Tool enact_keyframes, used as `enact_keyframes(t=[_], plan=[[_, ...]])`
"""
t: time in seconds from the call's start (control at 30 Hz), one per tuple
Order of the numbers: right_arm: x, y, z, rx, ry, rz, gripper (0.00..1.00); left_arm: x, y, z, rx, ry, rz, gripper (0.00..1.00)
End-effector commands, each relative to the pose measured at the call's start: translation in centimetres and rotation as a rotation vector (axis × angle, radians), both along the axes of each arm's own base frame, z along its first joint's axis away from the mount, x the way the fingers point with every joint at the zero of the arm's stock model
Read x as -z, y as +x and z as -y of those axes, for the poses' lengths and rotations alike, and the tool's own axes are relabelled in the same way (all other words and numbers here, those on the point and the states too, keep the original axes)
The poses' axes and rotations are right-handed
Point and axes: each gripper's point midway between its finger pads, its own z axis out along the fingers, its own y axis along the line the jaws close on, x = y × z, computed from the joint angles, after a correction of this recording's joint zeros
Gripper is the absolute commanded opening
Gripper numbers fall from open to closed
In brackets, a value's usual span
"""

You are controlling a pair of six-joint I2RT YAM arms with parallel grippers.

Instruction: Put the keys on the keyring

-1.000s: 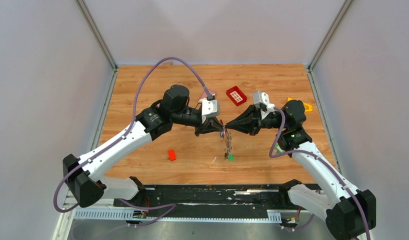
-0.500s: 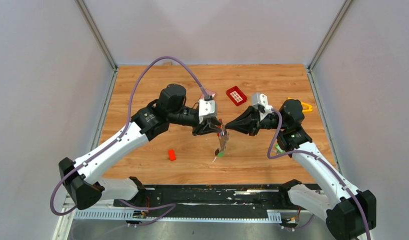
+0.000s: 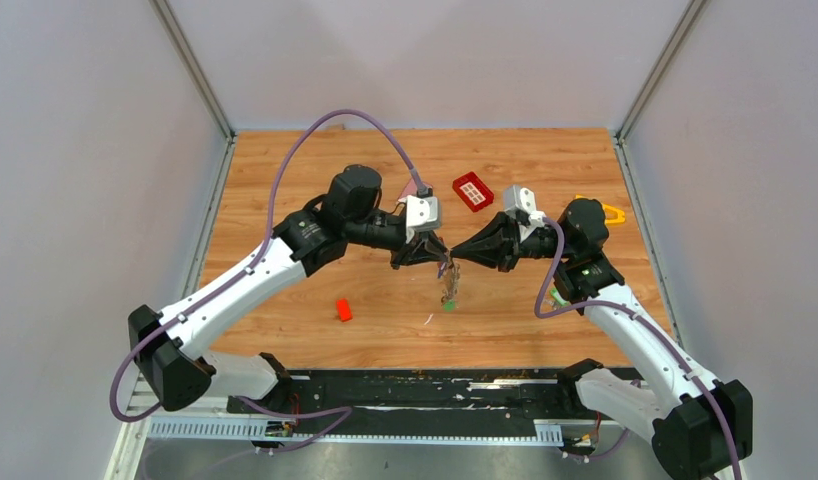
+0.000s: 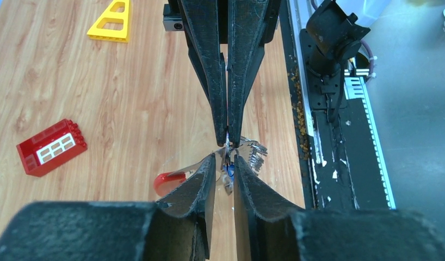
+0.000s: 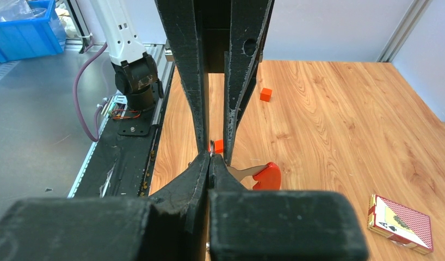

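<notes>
The keyring [image 5: 265, 175] hangs above the table [image 3: 285, 180], where my two hands meet tip to tip. My right hand [image 5: 210, 162] is pressed together on its metal end, and the grey fob and red piece stick out beside the fingers. My left hand [image 4: 224, 166] leaves a narrow gap with a blue key head [image 4: 229, 171] in it; I cannot tell whether I grip it. Since half a second ago, the dangling keys [image 4: 254, 154] have swung slightly to the right. The left wrist view shows the red tray [image 4: 50, 148] and that blue head. Only the right wrist view shows the card box [image 5: 400, 223] clearly. Only the top view shows the green key head [image 3: 448, 305], lowest in the bunch.
</notes>
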Motion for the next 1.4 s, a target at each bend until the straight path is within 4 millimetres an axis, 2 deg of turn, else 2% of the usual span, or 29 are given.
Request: enact_keyframes(t=[0.0,0.27,0.4,0.53,0.6,0.8,0.93,1.03,1.37], plan=[[-1.2,-0.2,0.2,0.01,0.02,0.064,0.0,-2.6,0.1,0.6,0.015,-0.066,0.023,0.24],[-0.9,0.2,0.2,0.023,0.012,0.065,0.0,-2.9,0.0,0.9,0.023,-0.076,-0.004,0.12],[-0.8,0.2,0.2,0.027,0.01,0.072,0.0,-2.8,-0.1,0.8,0.023,-0.074,-0.005,0.0],[-0.8,0.4,0.4,0.047,0.002,0.083,0.0,-2.4,0.2,0.0,-0.006,-0.035,0.033,0.0],[-0.5,0.6,0.5,0.065,-0.016,0.097,0.04,-2.2,0.7,-0.7,-0.037,0.01,0.073,0.0],[-0.2,1.0,1.2,0.118,-0.066,0.181,0.32,-0.4,0.6,-2.3,-0.094,0.316,0.25,0.0],[-0.1,0.5,1.1,0.088,-0.064,0.18,0.4,-0.7,0.6,-2.5,-0.132,0.415,0.294,0.0],[-0.1,0.1,0.9,0.059,-0.051,0.171,0.41,-0.9,0.7,-2.1,-0.154,0.449,0.297,0.0],[0.8,-0.6,0.3,0.002,-0.025,0.128,0.34,-0.3,0.0,-0.6,-0.154,0.503,0.269,0.0]])
